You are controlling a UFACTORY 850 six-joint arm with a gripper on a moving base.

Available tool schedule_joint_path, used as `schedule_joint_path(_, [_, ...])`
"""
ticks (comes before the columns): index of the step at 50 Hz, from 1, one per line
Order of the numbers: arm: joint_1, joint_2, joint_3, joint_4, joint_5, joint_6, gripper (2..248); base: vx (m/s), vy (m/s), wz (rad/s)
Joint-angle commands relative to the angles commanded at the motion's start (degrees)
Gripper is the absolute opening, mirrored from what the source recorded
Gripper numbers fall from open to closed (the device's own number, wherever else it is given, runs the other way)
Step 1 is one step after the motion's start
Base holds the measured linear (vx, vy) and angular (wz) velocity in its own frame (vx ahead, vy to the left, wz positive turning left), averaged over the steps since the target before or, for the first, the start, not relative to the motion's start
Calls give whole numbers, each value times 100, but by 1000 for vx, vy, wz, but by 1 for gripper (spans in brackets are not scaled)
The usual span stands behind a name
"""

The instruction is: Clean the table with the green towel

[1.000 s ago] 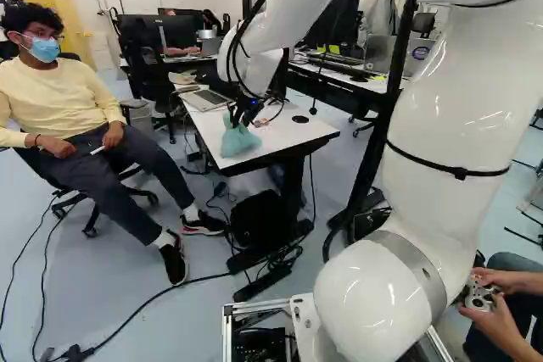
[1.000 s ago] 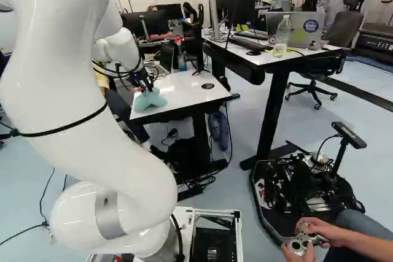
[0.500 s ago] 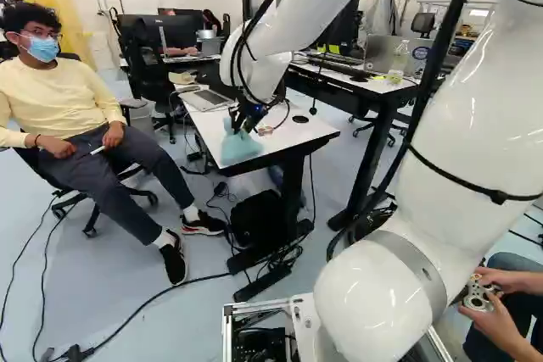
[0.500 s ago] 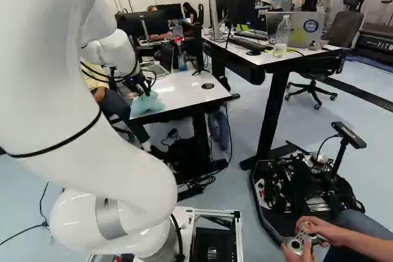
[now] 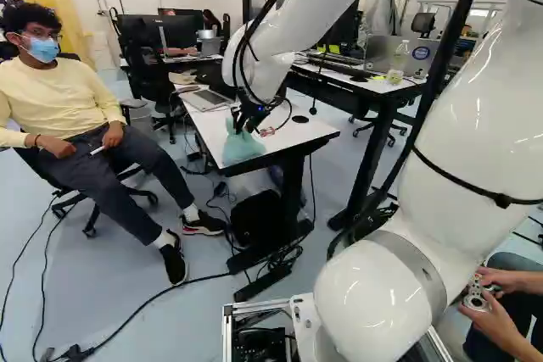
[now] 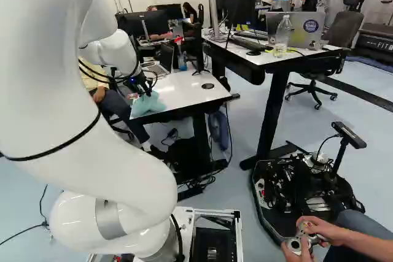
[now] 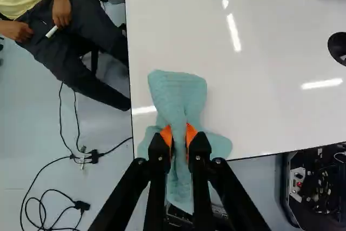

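Observation:
My gripper (image 5: 245,116) reaches down onto the near left part of the white table (image 5: 299,135), at the green towel (image 5: 242,147). In the right base view the towel (image 6: 146,104) lies bunched by the table's near edge, under the fingers. From the wrist, the gripper (image 7: 180,135) is shut on the towel (image 7: 178,93), whose cloth is pinched between the orange pads. One part of the cloth spreads flat on the tabletop ahead of the fingers; another extends under them past the near edge. The far side of the pinched fold is hidden.
A laptop (image 5: 206,99) stands at the table's far left. A seated person (image 5: 64,103) is close to its left side. Another desk (image 6: 276,56) with a bottle and a laptop stands to the right. Cables and a black bag (image 5: 257,218) are on the floor below.
The arm's upper links have swung rightward in the left base view. My gripper, still shut on the towel, has shifted slightly, and the cloth has changed shape near the edge. The base has stayed put.

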Motion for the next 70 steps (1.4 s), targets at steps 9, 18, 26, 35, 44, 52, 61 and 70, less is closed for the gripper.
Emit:
schedule_joint_path(9, [-112, -127, -189, 0, 0, 0, 50, 0, 0, 0])
schedule_joint_path(18, [-283, -93, -280, 0, 0, 0, 50, 0, 0, 0])
schedule_joint_path(26, [-449, 29, -275, 0, 0, 0, 50, 0, 0, 0])
schedule_joint_path(35, [-639, 158, -278, 0, 0, 0, 50, 0, 0, 0])
schedule_joint_path(44, [-833, 217, -317, 0, 0, 0, 50, 0, 0, 0])
schedule_joint_path(52, [-1004, 181, -367, 0, 0, 0, 50, 0, 0, 0])
schedule_joint_path(61, [-1194, 115, -436, 0, 0, 0, 50, 0, 0, 0])
schedule_joint_path(70, [-1380, 19, -532, 0, 0, 0, 50, 0, 0, 0])
